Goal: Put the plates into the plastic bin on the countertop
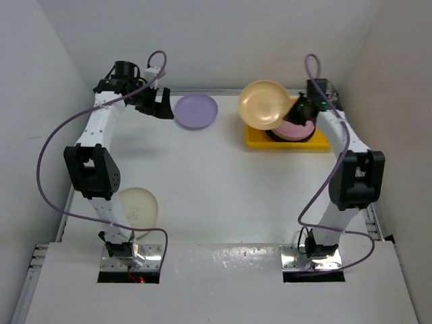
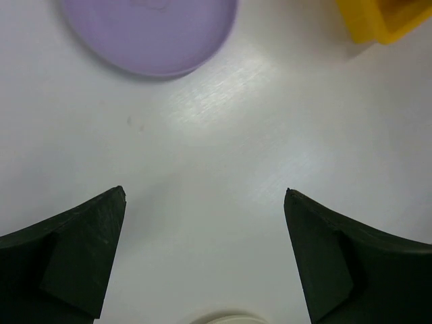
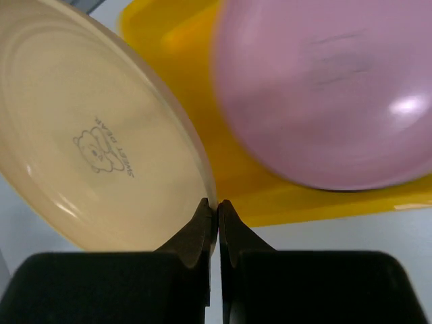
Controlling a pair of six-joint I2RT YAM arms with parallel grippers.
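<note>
Rim of pale yellow round plastic plate [image 1: 263, 104] pinched in right gripper [image 3: 217, 208], plate tilted over left end of bright yellow shallow plastic bin [image 1: 255, 140]; left gripper [image 2: 206, 196] spread, empty, farther left.

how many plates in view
4: lilac plate at the back, cream plate by the left arm, yellow plate in the right fingers, pink plate in the bin. More may hide under it.
</note>
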